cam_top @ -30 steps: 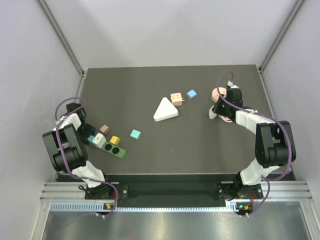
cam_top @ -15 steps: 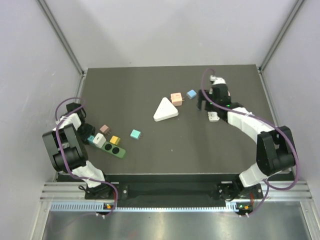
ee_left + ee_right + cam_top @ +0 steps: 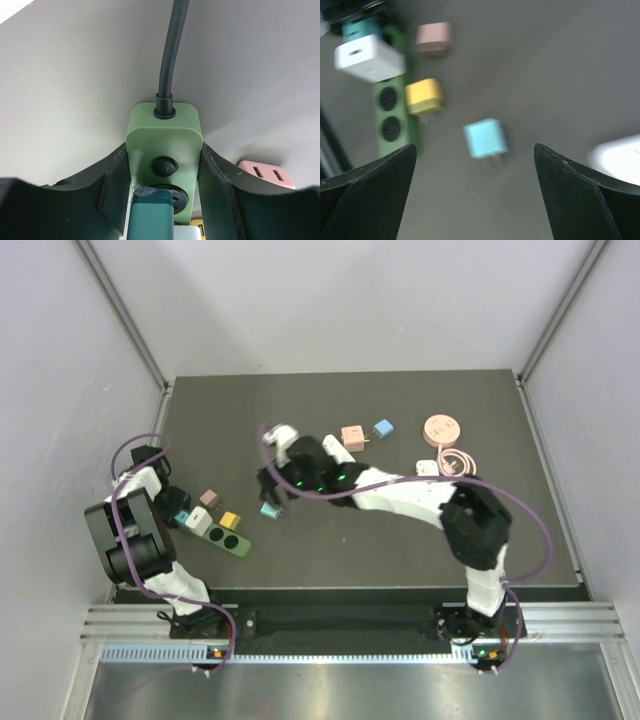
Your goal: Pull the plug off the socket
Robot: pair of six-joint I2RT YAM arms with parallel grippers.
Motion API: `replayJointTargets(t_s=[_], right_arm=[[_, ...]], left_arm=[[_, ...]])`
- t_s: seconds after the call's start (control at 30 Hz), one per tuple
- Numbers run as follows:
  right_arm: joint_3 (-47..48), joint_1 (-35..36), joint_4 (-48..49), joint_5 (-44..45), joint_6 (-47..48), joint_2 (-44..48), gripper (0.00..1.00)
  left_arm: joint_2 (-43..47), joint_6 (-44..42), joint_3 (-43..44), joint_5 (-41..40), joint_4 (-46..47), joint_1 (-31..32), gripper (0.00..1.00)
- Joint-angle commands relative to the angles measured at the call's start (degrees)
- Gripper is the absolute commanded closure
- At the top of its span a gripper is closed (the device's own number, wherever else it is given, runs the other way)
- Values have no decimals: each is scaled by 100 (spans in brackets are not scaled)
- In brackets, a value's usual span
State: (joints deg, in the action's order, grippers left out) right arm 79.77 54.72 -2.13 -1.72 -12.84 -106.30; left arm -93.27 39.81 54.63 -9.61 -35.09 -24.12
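Dark counter [image 3: 400,540]. Right arm stretched across to left-centre. Right claw [image 3: 270,486] spread wide above a loose light-blue plug [image 3: 486,138] lying on the counter. Left claw [image 3: 164,147] pinching the cord end of the green socket strip [image 3: 225,536], fingers pressed on both its sides. Strip lies at the counter's left side. White plug [image 3: 369,57] and teal plug [image 3: 152,220] sit in the strip, next to each other. Yellow plug [image 3: 424,97] just beside the strip, pink plug [image 3: 434,39] near it.
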Motion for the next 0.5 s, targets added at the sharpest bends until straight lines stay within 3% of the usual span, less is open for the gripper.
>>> replayJointTargets(t_s=[0.0, 0.2, 0.33, 0.37, 0.47], right_arm=[[907, 758, 169, -426, 466, -592, 0], [1778, 1418, 696, -330, 1152, -1384, 0], [2174, 1585, 846, -23, 1414, -1806, 0], [2244, 1655, 959, 48, 1451, -1920, 0], [2437, 1717, 1074, 136, 1486, -2157, 0]], left_arm=[[310, -456, 109, 230, -86, -5, 82], [275, -597, 118, 460, -129, -5, 80], [240, -562, 109, 354, -243, -5, 91], [196, -501, 118, 345, -287, -14, 100], [73, -343, 135, 328, -419, 4, 100]])
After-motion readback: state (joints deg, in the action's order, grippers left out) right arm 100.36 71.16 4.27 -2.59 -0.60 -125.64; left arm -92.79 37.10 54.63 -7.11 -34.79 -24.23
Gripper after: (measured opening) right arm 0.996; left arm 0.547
